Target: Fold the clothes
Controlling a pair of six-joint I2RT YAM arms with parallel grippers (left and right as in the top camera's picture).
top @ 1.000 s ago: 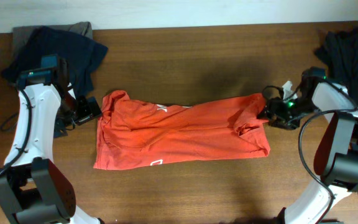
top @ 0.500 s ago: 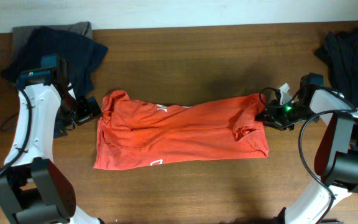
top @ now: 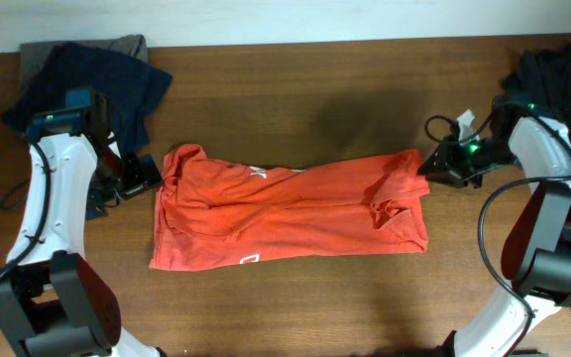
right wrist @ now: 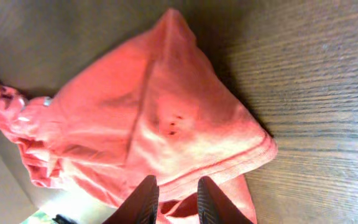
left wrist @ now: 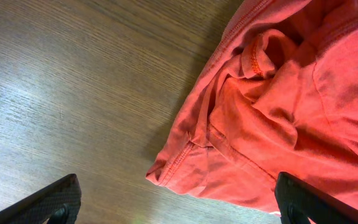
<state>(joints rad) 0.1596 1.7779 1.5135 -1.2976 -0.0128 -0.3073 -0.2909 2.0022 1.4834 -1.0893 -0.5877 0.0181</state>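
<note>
The clothes, a red-orange T-shirt (top: 285, 213), lie crumpled lengthwise across the middle of the brown table (top: 315, 89). My right gripper (top: 434, 167) is at the shirt's back right corner. In the right wrist view its narrow jaws (right wrist: 176, 196) hover above the hemmed edge of the shirt (right wrist: 154, 118), and the cloth lies on the wood. My left gripper (top: 142, 177) stands wide open at the shirt's left end. Its fingertips (left wrist: 61, 199) straddle a bunched seam of the shirt (left wrist: 278, 93) without touching it.
A heap of dark clothes (top: 97, 79) lies at the back left behind the left arm. Another dark pile (top: 563, 89) sits at the right edge beside the right arm. Bare wood runs along the front and back of the shirt.
My right gripper has narrowed at the shirt's right corner and shifted up and slightly back. The left arm has stayed still.
</note>
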